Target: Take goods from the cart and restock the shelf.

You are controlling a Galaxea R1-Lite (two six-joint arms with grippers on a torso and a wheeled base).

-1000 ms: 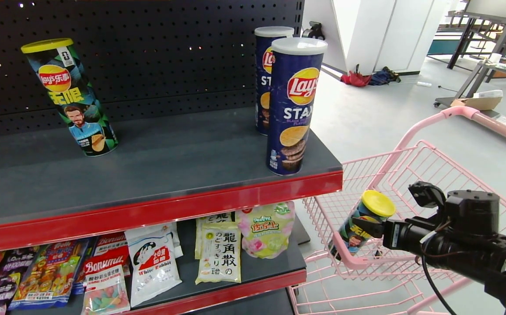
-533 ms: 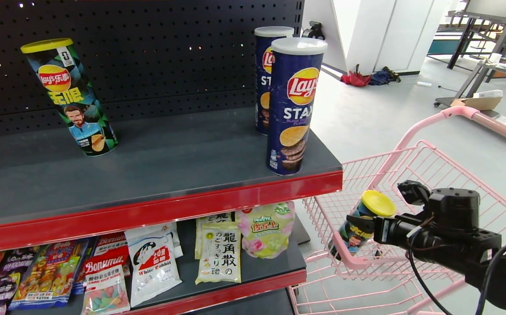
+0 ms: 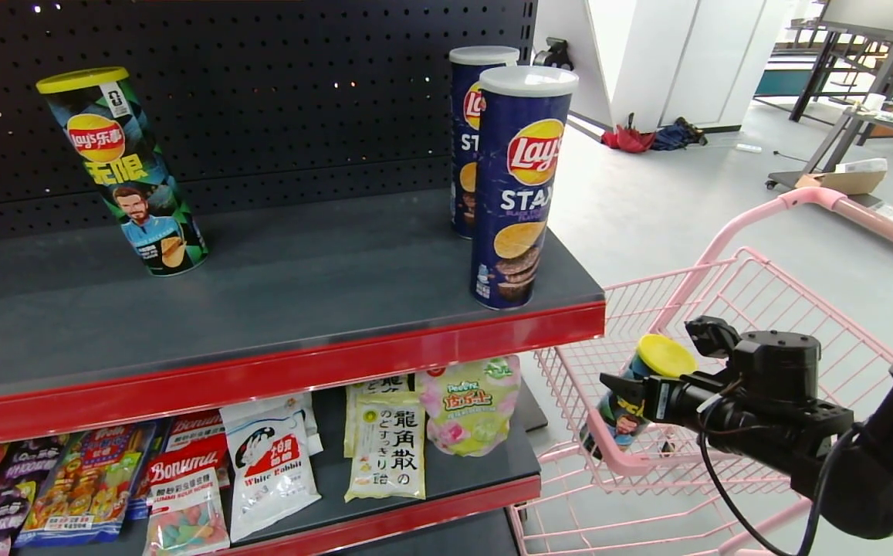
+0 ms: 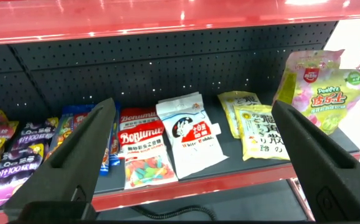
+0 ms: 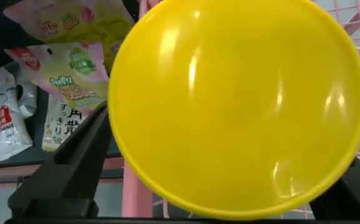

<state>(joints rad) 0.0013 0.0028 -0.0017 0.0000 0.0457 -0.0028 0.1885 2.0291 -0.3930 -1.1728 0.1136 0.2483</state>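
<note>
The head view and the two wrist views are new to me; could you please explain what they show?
This is a two-armed robot on wheels, restocking a shop shelf. The wide picture comes from a camera on its head. The other two come from cameras on its wrists, each looking out along that arm's pincer.

On the top shelf stand a green can and two blue cans. Snack bags lie on the shelf below. Beside the shelf is a pink cart with one yellow-lidded can in it.

The right pincer is at that can's top, so its wrist camera sees the yellow lid up close. Whether it grips yet I cannot tell. The left pincer is open, holds nothing and faces the snack bags.
</note>
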